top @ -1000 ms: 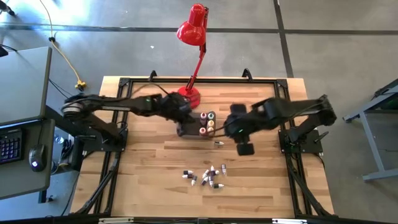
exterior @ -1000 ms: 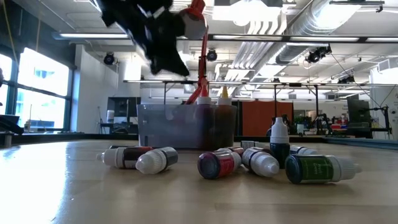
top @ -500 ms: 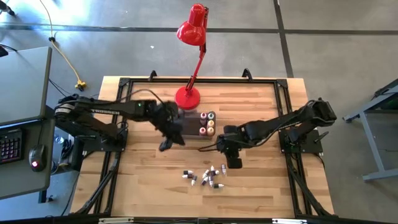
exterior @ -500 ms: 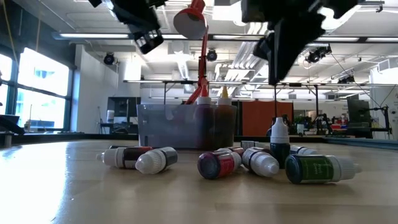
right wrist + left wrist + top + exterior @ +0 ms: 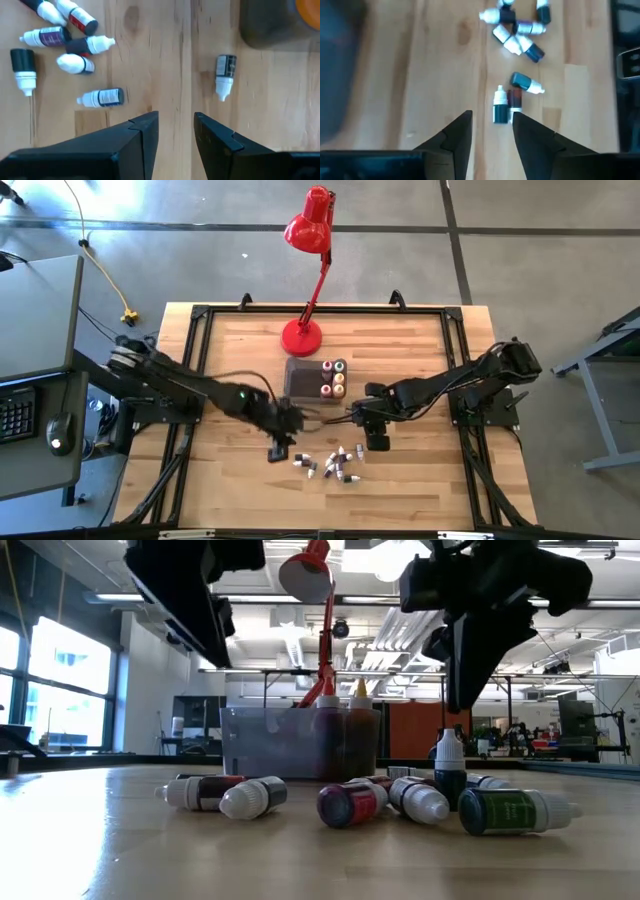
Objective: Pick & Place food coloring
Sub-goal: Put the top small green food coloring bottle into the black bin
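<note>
Several small food coloring bottles [image 5: 332, 463] lie on their sides in a loose cluster on the wooden table near its front edge; one stands upright [image 5: 449, 762]. A few more stand in the grey tub [image 5: 303, 378]. A lone bottle [image 5: 224, 76] lies near the tub. My left gripper [image 5: 280, 452] hovers open just left of the cluster, fingers [image 5: 491, 116] pointing at two bottles [image 5: 506, 107]. My right gripper [image 5: 377, 442] hangs open [image 5: 176, 116] to the right of the cluster, over bare wood.
A red desk lamp [image 5: 303, 335] stands behind the tub, its head leaning over the far edge. Black frame rails [image 5: 190, 380] run along the table's sides. Bare wood lies to the left of the cluster and along the front edge.
My left gripper has swung from above the tub toward the table's near edge and sunk a little, ending beside the bottle cluster. My right gripper has dropped from high above the table to just over it, right of the cluster. The bottles have not moved.
</note>
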`<state>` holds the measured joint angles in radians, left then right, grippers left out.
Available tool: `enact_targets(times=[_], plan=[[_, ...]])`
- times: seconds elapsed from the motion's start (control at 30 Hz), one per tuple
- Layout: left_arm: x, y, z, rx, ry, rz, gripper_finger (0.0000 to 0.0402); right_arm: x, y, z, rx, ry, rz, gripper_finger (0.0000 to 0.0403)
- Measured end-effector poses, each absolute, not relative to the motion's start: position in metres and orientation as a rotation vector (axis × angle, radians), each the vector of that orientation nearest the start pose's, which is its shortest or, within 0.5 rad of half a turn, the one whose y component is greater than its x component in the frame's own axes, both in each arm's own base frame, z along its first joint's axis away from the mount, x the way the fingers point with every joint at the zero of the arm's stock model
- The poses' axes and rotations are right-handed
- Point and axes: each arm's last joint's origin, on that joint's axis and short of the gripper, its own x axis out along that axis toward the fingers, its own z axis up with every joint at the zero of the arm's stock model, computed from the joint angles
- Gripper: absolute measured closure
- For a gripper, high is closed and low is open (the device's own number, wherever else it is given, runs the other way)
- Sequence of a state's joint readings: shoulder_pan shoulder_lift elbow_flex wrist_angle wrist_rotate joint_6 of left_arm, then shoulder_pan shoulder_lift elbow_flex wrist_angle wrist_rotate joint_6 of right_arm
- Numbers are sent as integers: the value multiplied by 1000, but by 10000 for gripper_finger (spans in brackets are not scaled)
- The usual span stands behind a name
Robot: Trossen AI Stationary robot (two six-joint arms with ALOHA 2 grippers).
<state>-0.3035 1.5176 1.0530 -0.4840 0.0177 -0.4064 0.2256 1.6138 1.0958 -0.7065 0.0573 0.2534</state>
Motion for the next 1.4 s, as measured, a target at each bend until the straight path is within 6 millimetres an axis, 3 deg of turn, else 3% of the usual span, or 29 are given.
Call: enact_targets(times=[0.17, 0.37, 1.07, 1.2, 1.4], plan=[[304, -121, 200, -222, 1035, -73, 261, 299, 67, 207, 50, 1220, -8, 286], [313, -136, 175, -253, 1048, -60, 261, 301, 67, 208, 36, 1207, 6, 286], [321, -129, 145, -139, 1106, 28, 264, 303, 68, 209, 42, 1183, 13, 286], [325, -121, 143, -160, 1115, 35, 292, 303, 68, 209, 42, 1184, 13, 286], [327, -117, 146, -157, 1099, 61, 364, 303, 68, 209, 43, 1184, 13, 286]])
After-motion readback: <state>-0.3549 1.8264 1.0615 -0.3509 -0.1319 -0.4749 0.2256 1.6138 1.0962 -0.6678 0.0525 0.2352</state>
